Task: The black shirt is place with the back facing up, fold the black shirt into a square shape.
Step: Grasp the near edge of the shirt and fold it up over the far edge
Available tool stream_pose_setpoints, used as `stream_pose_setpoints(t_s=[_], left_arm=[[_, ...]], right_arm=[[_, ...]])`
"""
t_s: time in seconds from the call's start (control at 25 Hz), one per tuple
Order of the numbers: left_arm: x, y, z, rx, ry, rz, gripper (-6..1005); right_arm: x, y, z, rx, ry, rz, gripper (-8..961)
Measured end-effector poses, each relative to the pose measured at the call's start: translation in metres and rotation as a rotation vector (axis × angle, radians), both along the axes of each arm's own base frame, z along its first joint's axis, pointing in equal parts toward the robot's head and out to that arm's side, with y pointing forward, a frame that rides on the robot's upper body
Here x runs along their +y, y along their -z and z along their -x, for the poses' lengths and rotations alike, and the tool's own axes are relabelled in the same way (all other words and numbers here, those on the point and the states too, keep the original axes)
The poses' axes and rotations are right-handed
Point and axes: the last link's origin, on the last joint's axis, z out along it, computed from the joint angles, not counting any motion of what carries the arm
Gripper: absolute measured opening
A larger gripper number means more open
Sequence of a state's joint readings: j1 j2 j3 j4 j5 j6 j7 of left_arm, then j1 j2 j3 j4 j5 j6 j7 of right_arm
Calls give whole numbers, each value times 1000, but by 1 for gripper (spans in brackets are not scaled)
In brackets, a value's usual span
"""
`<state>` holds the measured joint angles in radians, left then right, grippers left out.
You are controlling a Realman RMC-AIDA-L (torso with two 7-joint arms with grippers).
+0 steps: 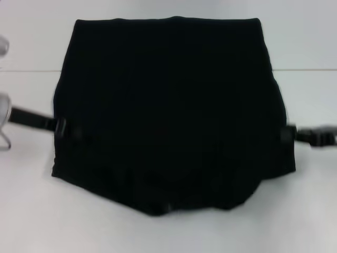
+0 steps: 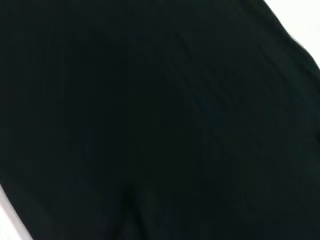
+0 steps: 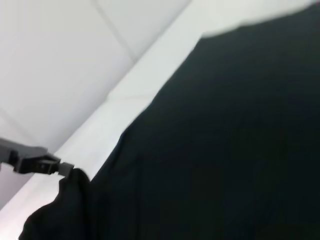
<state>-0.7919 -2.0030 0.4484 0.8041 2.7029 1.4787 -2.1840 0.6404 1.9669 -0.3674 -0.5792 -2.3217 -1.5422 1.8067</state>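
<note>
The black shirt [image 1: 168,110] fills the middle of the head view. It is spread wide, with a straight far edge and a sagging, uneven near edge. My left gripper [image 1: 64,128] pinches the shirt's left edge at mid-height. My right gripper [image 1: 288,136] pinches its right edge at about the same height. Black cloth [image 2: 160,120] fills almost the whole left wrist view. The right wrist view shows the shirt [image 3: 225,140] stretched across and, farther off, the left gripper [image 3: 65,170] shut on a bunched corner of it.
The white table [image 1: 305,205] lies under the shirt, with a thin seam line [image 1: 310,69] across it behind. A pale silver part [image 1: 3,113] sits at the far left edge. Bare table shows in front and on both sides.
</note>
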Motion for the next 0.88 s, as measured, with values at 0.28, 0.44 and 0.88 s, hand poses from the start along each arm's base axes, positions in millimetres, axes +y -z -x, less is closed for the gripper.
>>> stream_pose_setpoints(t_s=[0.28, 0.44, 0.88], left_arm=[[46, -10, -9, 31, -15, -257, -1], [64, -5, -13, 38, -11, -352, -2], [97, -2, -26, 133, 47, -521, -1]], right_arm=[[54, 7, 21, -73, 47, -142, 111], [81, 19, 34, -118, 76, -213, 122], [130, 24, 75, -208, 83, -373, 152]])
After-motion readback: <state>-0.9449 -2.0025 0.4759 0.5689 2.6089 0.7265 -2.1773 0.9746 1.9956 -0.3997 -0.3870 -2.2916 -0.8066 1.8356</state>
